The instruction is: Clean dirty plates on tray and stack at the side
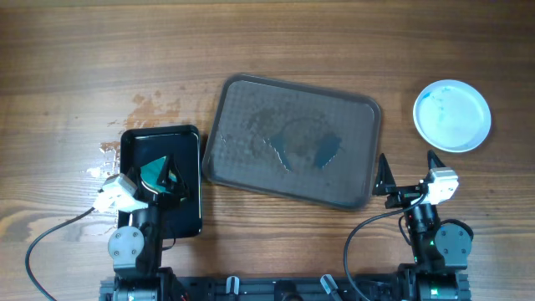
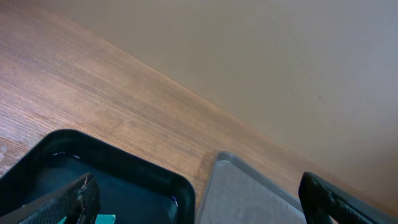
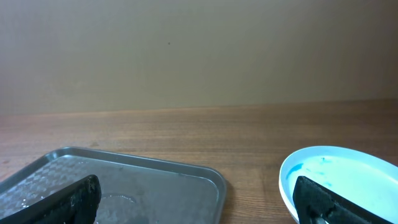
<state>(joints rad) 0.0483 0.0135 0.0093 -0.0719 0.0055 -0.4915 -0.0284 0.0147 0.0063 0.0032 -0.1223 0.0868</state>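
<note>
Left gripper (image 1: 165, 174) and right gripper (image 1: 408, 167) idle, jaws apart; tray (image 1: 242, 109) bare; single plate off to the side, blue-smeared, likely needing wiping.

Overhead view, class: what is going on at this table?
Nothing is being held. The left gripper hangs open over a small black tray; the right gripper stands open beside the large tray, which carries only a wet smear. A blue-smeared white plate sits on the table to its right.

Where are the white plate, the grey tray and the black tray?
white plate (image 1: 452, 117): overhead view, its middle
grey tray (image 1: 244, 102): overhead view, bare far-left corner
black tray (image 1: 138, 146): overhead view, bare far-left corner
</note>
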